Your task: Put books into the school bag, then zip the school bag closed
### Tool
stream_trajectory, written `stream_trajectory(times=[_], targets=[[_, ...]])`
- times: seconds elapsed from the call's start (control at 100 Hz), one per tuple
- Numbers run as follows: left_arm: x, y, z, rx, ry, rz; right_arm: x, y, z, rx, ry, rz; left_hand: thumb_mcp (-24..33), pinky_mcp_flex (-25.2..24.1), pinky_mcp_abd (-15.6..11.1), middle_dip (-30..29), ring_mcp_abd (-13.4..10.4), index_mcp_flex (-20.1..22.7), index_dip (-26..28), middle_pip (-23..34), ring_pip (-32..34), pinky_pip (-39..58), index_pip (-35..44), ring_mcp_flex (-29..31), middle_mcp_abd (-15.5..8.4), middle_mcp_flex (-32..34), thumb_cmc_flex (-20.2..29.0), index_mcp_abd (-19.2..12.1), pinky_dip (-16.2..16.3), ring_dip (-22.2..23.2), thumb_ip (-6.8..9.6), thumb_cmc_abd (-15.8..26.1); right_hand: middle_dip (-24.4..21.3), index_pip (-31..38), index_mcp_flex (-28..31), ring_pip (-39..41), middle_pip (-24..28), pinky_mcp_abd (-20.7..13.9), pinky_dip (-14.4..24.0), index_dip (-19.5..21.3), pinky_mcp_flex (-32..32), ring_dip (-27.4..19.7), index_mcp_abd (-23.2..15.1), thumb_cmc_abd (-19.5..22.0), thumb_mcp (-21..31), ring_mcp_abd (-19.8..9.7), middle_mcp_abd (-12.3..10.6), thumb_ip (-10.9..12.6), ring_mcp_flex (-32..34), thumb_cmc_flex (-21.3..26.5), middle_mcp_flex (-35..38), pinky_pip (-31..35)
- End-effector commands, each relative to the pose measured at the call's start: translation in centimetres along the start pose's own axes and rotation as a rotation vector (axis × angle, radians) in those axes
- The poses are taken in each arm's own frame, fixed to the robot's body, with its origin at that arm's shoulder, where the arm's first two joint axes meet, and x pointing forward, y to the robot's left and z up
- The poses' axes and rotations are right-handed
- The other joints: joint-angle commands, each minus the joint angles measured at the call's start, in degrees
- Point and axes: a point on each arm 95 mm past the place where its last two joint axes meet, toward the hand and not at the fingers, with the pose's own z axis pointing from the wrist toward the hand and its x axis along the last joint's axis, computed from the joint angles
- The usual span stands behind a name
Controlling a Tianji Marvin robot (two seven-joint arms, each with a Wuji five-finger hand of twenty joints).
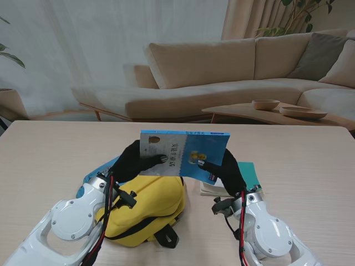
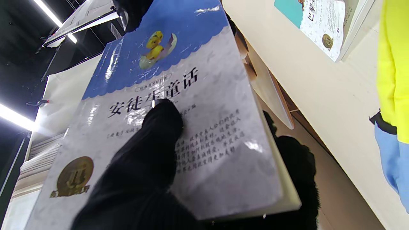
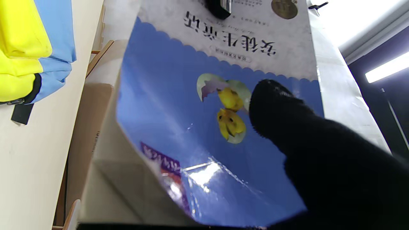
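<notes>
Currently, from the stand view, we hold the glossy blue-and-white paperback book (image 1: 184,154) raised over the yellow-and-blue fabric school bag (image 1: 145,210), left hand (image 1: 135,162) and right hand (image 1: 226,172) each pinching an end; a second teal-covered book (image 1: 232,180) waits on the light wooden table (image 1: 310,166). Left-wrist view: thumb pressed on the cover. Right-wrist view: likewise. We judge packing unfinished, zipping not begun.

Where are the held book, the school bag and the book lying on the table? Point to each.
held book (image 1: 191,152): stand view, middle of its blue cover.
school bag (image 1: 155,202): stand view, yellow top panel.
book lying on the table (image 1: 250,172): stand view, teal cover corner beside the right hand (image 1: 228,172).
</notes>
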Motion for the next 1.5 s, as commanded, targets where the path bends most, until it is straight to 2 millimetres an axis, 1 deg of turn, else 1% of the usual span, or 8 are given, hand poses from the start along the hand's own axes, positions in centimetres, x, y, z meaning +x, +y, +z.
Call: stream_trajectory(times=[0.0, 0.07, 0.17, 0.35, 0.47, 0.7, 0.88, 1.49], targets=[[0.4, 0.7, 0.3, -0.035, 0.005, -0.015, 0.2, -1.2, -0.2, 0.023, 0.012, 0.018, 7.18, 0.01, 0.93, 2.85, 0.58, 8.36, 9.96, 7.69, 4.79, 1.88, 15.05, 2.44, -2.64, 2.45, 7.94, -8.91, 1.69, 1.52, 2.22, 7.94, -0.07, 1.16, 6.13, 1.28, -0.98, 0.36, 0.91, 0.02, 3.05, 0.47, -2.69, 0.91, 2.28, 0.15, -1.46, -1.77, 5.01, 2.05, 5.54, 2.17], [0.4, 0.8, 0.4, -0.046, -0.002, -0.022, 0.5, -1.4, -0.3, 0.015, 0.014, 0.043, 7.13, -0.01, 0.93, 2.82, 0.59, 8.28, 9.95, 7.65, 4.76, 1.86, 14.99, 2.41, -2.63, 2.42, 7.93, -8.93, 1.7, 1.52, 2.21, 8.02, -0.54, 8.39, 9.87, 2.39, -2.32, 1.38, 0.54, -8.43, 6.59, 0.36, -4.56, 0.52, 2.41, 1.04, -1.08, -8.23, 10.26, 7.05, 12.31, 3.79], [0.4, 0.8, 0.4, -0.056, -0.006, -0.021, 0.7, -1.5, -0.3, 0.014, 0.015, 0.075, 7.06, -0.24, 0.74, 2.67, 0.62, 8.0, 9.84, 7.35, 4.47, 1.69, 14.73, 2.19, -2.7, 2.25, 7.93, -9.0, 1.64, 1.42, 2.17, 8.05, -1.81, 16.03, 16.17, 4.87, -5.42, 3.64, 0.51, -12.92, 11.66, 0.59, -6.47, 2.86, 2.15, 2.31, -0.12, -8.27, 16.8, 16.9, 22.46, 6.57], [0.5, 0.8, 0.2, -0.068, -0.029, -0.01, 1.0, -1.5, -0.5, 0.017, -0.003, 0.125, 7.4, -3.36, -0.07, 0.69, 1.83, 5.02, 3.78, 2.58, -0.49, -1.05, 11.49, -0.5, -1.93, 1.11, 7.9, -7.52, -0.4, -0.25, 1.74, 6.71, 2.19, 16.16, 27.14, 12.95, -1.16, 8.37, 2.99, -1.07, 17.89, 3.77, -7.52, 3.68, 6.45, 6.5, 2.2, -7.98, 23.51, 20.78, 28.21, 16.29], [0.5, 0.8, -0.2, -0.06, -0.044, -0.013, 1.2, -1.4, -0.5, 0.007, -0.029, 0.15, 8.21, -10.62, -1.73, 4.16, 1.5, -2.24, -8.8, -12.07, -9.8, -5.38, 9.75, -6.7, -1.31, -0.67, 6.34, -6.0, -6.78, -3.02, 1.06, 1.33, 4.31, 15.92, 29.3, 18.7, 2.73, 11.35, 4.75, 4.02, 22.85, 5.74, -7.01, 2.45, 7.98, 8.76, 4.24, -8.12, 27.51, 21.16, 29.45, 21.59], [0.4, 0.4, -0.9, -0.041, -0.043, 0.018, 1.6, -1.0, -0.2, -0.031, -0.064, 0.209, 20.15, -19.82, -4.4, -19.89, -2.2, -10.31, -23.26, -11.45, -25.02, -10.69, -2.6, -16.92, -1.77, -17.38, -13.07, -2.25, -14.15, -9.02, 1.47, -0.61, 4.25, 15.18, 30.41, 18.64, 2.4, 13.29, 3.77, 4.75, 26.85, 5.1, -5.76, 0.84, 9.6, 10.19, 5.47, -8.21, 30.24, 21.21, 30.82, 22.05], [0.3, 0.0, -1.7, -0.025, -0.033, 0.045, 1.8, -0.7, 0.0, -0.065, -0.084, 0.232, 19.49, -23.99, -5.61, -26.94, -4.14, -14.88, -31.12, -18.57, -32.66, -17.32, -11.39, -22.44, -1.92, -23.48, -24.69, -0.72, -16.27, -12.64, 2.96, -0.18, 4.61, 15.25, 30.79, 18.67, 2.48, 14.05, 2.99, 5.1, 28.53, 4.96, -5.29, 0.16, 10.27, 10.45, 6.11, -8.24, 31.65, 21.34, 31.46, 22.3], [-0.9, -1.6, -7.3, -0.054, -0.144, 0.403, 1.6, 3.0, 0.5, -0.175, -0.1, 0.225, 13.16, -28.65, -6.89, -30.71, -5.5, -12.83, -36.85, -24.0, -41.55, -31.71, -17.09, -26.87, -1.63, -24.53, -28.84, -0.76, -18.01, -15.73, 1.79, -1.03, 4.64, 15.28, 31.38, 18.09, 1.96, 15.16, 1.2, 4.92, 30.1, 4.68, -4.76, -0.68, 11.18, 10.9, 6.54, -8.35, 32.91, 21.3, 32.37, 22.62]])
